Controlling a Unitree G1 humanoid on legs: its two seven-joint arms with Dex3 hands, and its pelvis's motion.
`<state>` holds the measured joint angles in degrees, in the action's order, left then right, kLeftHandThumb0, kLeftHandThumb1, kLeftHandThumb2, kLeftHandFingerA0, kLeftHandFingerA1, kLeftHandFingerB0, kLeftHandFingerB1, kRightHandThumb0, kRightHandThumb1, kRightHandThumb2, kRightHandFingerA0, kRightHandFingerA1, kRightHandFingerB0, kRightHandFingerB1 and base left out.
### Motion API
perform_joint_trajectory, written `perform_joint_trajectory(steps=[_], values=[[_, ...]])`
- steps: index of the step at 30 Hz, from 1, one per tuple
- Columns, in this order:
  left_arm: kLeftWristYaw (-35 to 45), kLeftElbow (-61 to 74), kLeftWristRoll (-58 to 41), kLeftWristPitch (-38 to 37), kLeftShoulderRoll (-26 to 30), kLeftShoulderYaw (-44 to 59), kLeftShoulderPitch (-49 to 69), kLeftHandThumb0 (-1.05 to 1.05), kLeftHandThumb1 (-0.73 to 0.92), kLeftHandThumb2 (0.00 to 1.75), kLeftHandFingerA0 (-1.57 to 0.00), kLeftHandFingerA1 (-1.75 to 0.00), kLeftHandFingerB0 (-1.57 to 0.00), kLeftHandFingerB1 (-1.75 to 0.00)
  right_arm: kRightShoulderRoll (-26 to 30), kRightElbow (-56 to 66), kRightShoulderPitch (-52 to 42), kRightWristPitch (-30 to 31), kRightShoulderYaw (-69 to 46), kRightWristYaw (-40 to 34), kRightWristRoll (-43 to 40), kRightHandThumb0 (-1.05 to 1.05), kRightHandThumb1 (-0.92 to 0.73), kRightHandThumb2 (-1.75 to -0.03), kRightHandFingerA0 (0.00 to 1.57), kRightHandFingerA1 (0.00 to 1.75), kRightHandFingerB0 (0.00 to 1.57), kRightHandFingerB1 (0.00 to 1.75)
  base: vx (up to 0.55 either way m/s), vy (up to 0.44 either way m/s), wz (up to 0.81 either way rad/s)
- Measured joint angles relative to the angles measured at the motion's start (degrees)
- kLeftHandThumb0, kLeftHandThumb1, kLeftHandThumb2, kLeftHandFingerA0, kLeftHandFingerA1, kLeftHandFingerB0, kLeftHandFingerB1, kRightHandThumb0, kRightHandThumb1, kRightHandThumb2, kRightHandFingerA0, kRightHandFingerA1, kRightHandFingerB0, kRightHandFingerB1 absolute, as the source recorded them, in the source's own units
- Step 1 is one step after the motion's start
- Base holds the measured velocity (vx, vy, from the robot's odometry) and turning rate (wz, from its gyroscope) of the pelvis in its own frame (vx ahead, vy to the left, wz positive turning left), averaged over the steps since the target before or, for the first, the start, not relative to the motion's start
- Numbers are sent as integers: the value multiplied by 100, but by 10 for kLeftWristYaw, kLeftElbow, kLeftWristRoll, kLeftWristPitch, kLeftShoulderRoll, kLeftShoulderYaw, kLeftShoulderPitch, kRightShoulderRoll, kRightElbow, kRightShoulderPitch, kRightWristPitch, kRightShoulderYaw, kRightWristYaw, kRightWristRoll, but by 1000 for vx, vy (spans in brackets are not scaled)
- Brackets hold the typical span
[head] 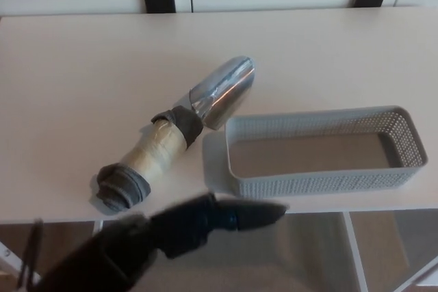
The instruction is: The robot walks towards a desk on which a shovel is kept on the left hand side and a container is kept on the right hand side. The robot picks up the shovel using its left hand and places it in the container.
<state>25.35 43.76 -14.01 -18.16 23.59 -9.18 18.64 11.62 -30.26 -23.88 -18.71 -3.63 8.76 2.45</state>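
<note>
- Shovel (179,134) flat on table (82,73), left of center; shiny metal scoop aimed up-right, tan-wrapped handle w/ grey cloth knob at lower-left end.
- Scoop's lower end just beside top-left corner of container (321,182); touching or not, can't tell.
- Container: grey perforated, long, near front edge on right side, nothing inside.
- Left hand (205,220) blurred at front edge below shovel, apart from it, grasping nothing; finger spread can't tell.
- Right hand out of view.
</note>
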Motion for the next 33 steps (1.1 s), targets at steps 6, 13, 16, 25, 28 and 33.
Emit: perform_joint_trajectory(steps=[6, 13, 16, 25, 28, 33], values=[[-20, -1, 51, 26, -14, 13, -69, -53, 54, 57, 0, -24, -9, -25, 0, 1, 2, 0, 7, -1, 5, -38, -32, -72, 89, 68, 51, 57, 0, 0, 0], [-40, -50, 110, 52, -14, 10, -134, -51, 35, 69, 0, -11, -8, -21, 0, 3, 7, 0, 10, -1, 7, -39, -31, -70, 90, 68, 52, 58, 0, 0, 0], [-50, -77, 134, 62, -14, 9, -156, -43, 30, 63, 0, -6, -7, -20, 0, 5, 12, 1, 10, -1, 8, -31, -41, -52, 93, 53, 62, 50, 0, 0, 0], [-83, -167, 216, 99, -13, 2, -212, -22, 44, 55, 0, -8, -2, -24, 0, 5, 23, 1, 12, -1, 15, -33, -40, -52, 93, 53, 62, 50, 0, 0, 0], [-92, -193, 239, 111, -12, -1, -224, -23, 44, 55, 0, -8, -1, -24, 0, 5, 24, 1, 12, -1, 17, -31, -40, -52, 93, 52, 63, 49, 0, 0, 0], [-110, -242, 285, 138, -12, -12, -244, -28, 27, 66, 0, -18, 0, -25, 0, 6, 25, 1, 14, -1, 20, -34, -40, -52, 93, 52, 64, 49, 0, 0, 0]])
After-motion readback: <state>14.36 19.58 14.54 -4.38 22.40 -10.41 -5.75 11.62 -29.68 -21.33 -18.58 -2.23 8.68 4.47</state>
